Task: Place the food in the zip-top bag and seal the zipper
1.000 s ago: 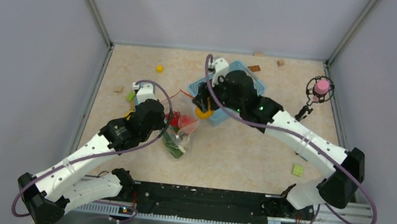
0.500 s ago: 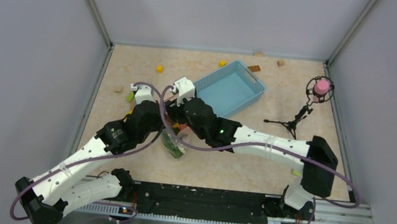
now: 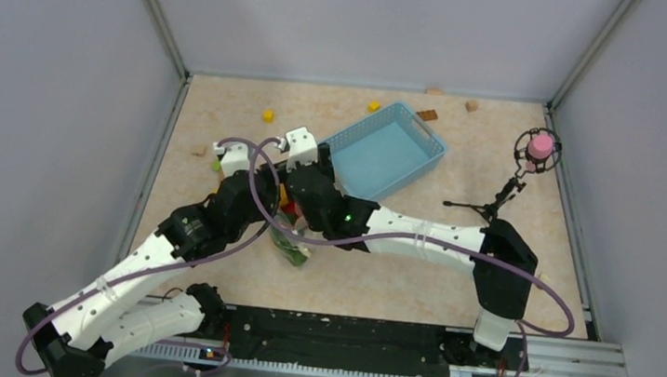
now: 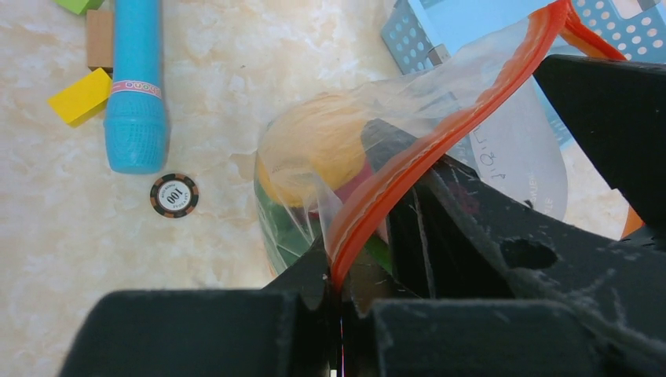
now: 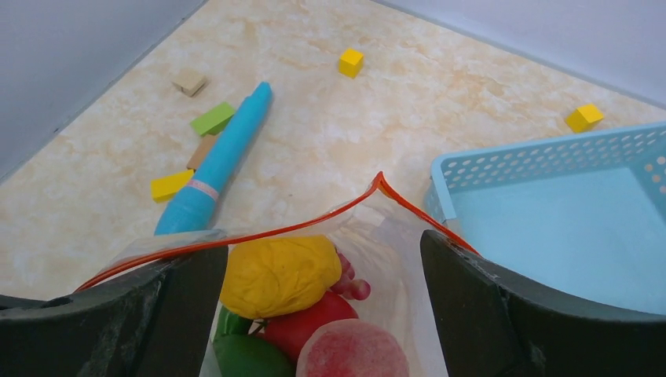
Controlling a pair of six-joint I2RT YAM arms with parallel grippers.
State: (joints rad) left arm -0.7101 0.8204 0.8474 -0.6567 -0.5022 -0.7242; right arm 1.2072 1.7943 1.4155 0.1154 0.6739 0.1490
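Note:
The zip-top bag (image 3: 292, 241) stands open between my two grippers. My left gripper (image 4: 339, 290) is shut on the orange-red zipper (image 4: 440, 141) at the near end of the mouth and holds it up. My right gripper (image 5: 326, 290) is open, its fingers (image 5: 181, 306) spread inside the bag's mouth, one against each zipper (image 5: 259, 233) lip. Below them the food lies in the bag: a yellow mango (image 5: 279, 275), a red tomato (image 5: 310, 320), a pink peach (image 5: 353, 355), a green pepper (image 5: 239, 357) and purple grapes (image 5: 351, 284).
The light-blue mesh basket (image 3: 415, 133) sits just right of the bag. A long light-blue stick (image 5: 216, 165), small yellow, green and tan blocks (image 5: 351, 61) and a poker chip (image 4: 173, 195) lie to the left. A stand with a pink ball (image 3: 538, 146) is at far right.
My right gripper swung from the basket to the bag's mouth with the yellow mango and opened; the mango now lies in the bag. The left gripper kept its hold.

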